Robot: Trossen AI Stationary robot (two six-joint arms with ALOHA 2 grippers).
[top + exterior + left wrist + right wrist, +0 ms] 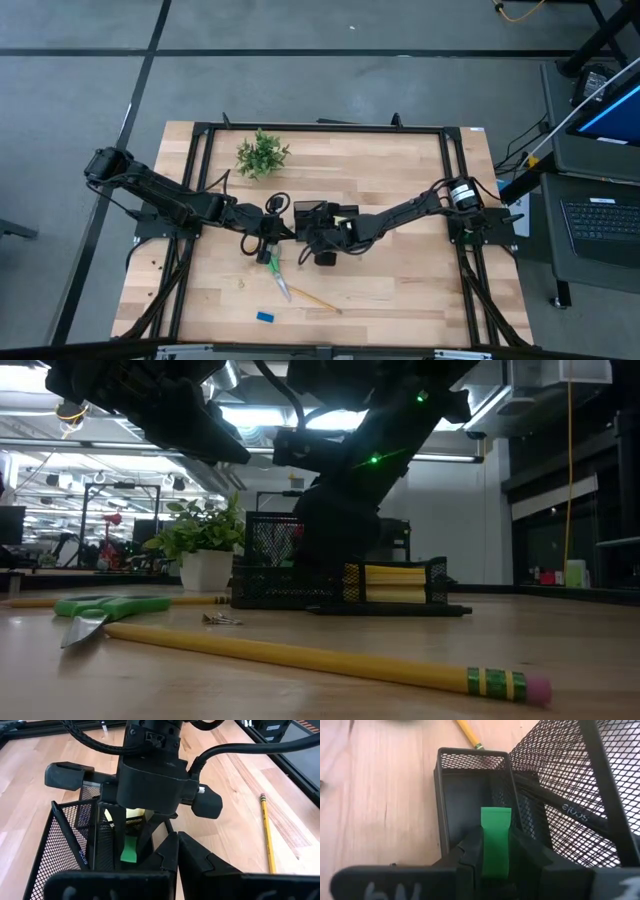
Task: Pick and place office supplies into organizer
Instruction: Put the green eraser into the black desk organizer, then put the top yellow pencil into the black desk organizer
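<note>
The black mesh organizer stands at the table's middle. My right gripper reaches over it from the right, part open around a small green block above the organizer's low front compartment. A black pen lies in the tall mesh compartment, and something yellow sits in the organizer. My left gripper hovers shut, holding nothing, just left of the organizer. Green-handled scissors, a yellow pencil and a blue block lie flat on the table nearer the front. My right gripper has the green block between its two part-open fingers, not yet gripped. The fingers slant down from the table's right side. The block stands on end between them, its free end down within the organizer's walls. Whether it touches the floor, I cannot tell.
A small leafy plant in a white pot stands at the far left of the table. Black frame rails run round the tabletop. A small metal clip lies on the table near the scissors.
</note>
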